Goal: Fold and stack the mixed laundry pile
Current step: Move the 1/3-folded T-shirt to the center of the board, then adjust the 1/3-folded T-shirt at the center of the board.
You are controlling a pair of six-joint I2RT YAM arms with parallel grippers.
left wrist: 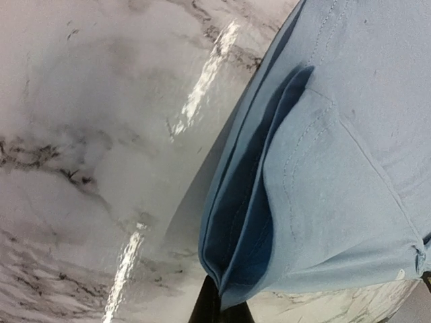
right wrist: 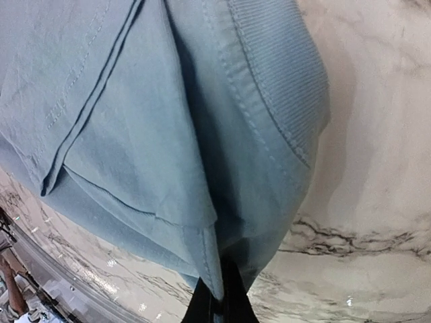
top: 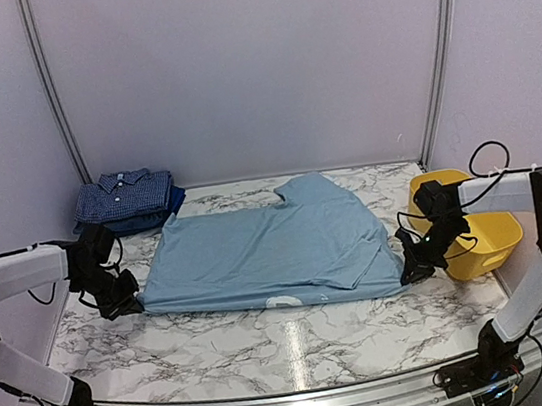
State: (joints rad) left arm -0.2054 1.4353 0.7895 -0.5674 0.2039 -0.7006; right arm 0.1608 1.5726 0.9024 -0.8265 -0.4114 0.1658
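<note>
A light-blue T-shirt (top: 272, 245) lies spread across the middle of the marble table, partly folded. My left gripper (top: 123, 302) is shut on its near-left corner; the left wrist view shows the doubled hem (left wrist: 256, 222) pinched between the dark fingertips (left wrist: 205, 306). My right gripper (top: 412, 269) is shut on its near-right corner; the right wrist view shows the folded cloth (right wrist: 202, 155) clamped at the fingertips (right wrist: 232, 296). A folded navy small-check shirt (top: 125, 195) rests on a solid dark-blue piece (top: 147, 221) at the back left.
A yellow plastic tub (top: 471, 225) stands at the right edge, just behind my right gripper. Grey walls enclose the table at the back and sides. The table's metal front rail (top: 298, 396) runs along the near edge.
</note>
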